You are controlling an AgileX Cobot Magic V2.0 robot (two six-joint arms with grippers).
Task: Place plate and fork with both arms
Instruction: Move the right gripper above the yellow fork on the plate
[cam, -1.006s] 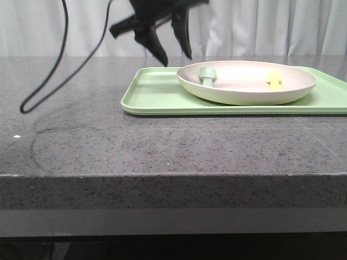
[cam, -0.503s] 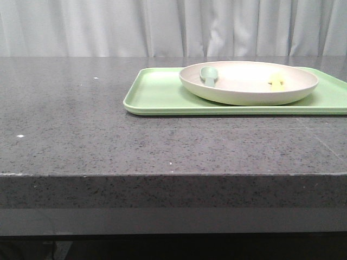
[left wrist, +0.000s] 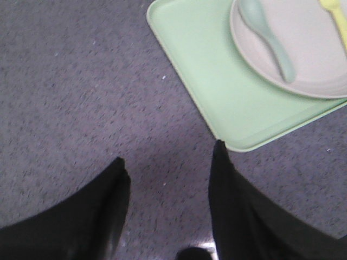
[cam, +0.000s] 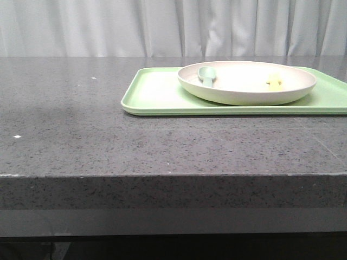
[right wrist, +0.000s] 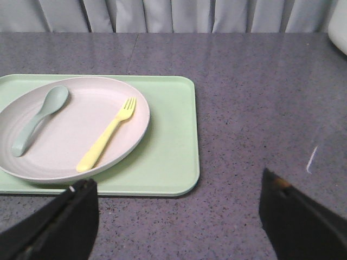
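Cream round plate [right wrist: 65, 130] holds pale-yellow fork [right wrist: 107, 141], tines toward one o'clock; left gripper [left wrist: 168, 173] and right gripper [right wrist: 179, 211] gape empty.

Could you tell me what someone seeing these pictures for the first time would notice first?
The light-green tray stands out against the dark speckled table, set toward its right side. On it sits the cream plate, with a yellow fork and a grey-green spoon lying apart inside it. Both the left hand and the right hand hang open above bare tabletop, holding nothing.
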